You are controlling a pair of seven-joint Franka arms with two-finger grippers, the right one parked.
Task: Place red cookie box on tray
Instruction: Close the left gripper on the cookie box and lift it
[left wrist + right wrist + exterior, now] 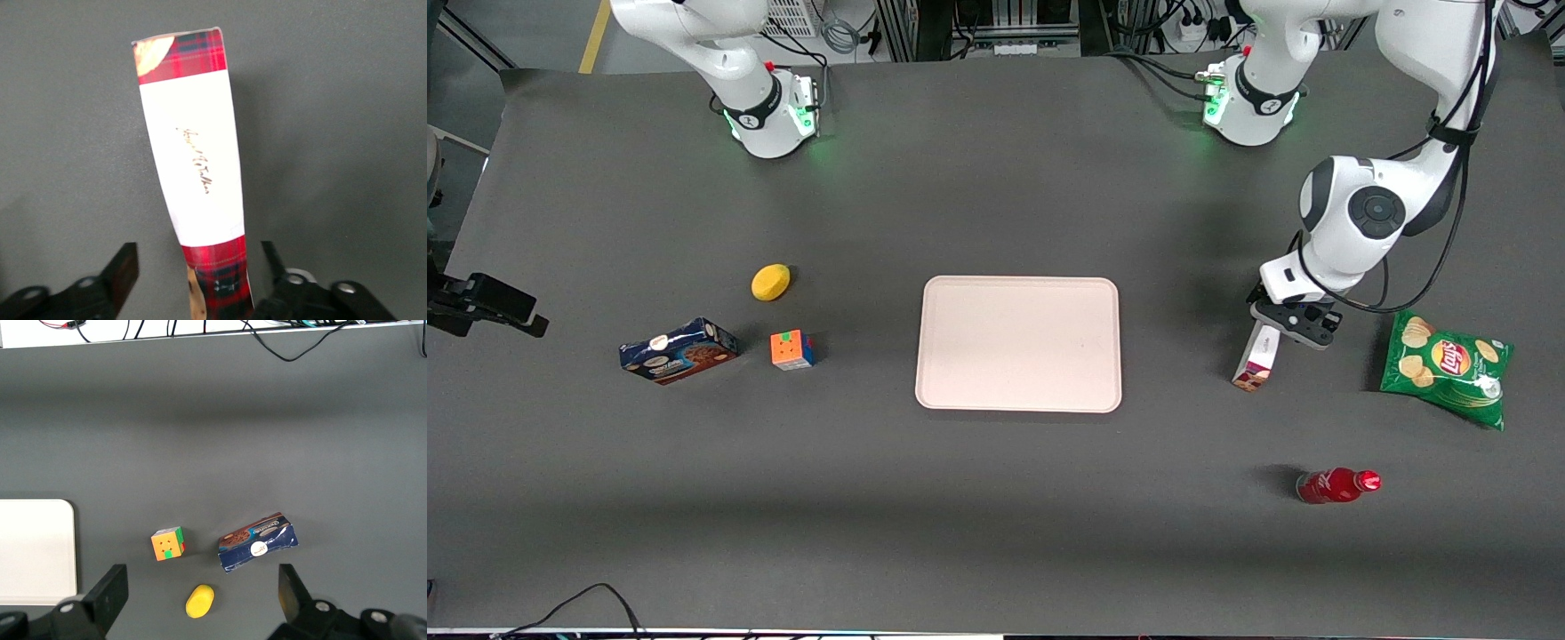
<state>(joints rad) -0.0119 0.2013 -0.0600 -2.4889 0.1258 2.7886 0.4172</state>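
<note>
The bench (996, 533) is carrying the pale tray (1018, 345) at its middle, while the red cookie box (197, 173) is standing tilted toward the working arm's end, its long axis running out from between the gripper's (1280, 324) spread fingers (123, 270), not yet clamped.

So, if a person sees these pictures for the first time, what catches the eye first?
Probably the large pale pinkish-cream tray, bare at the table's middle. Next, the working arm's gripper over the long red plaid cookie box, its fingers open on either side of the box. Beside it, toward the working arm's end, lies a bright green chips bag.
</note>
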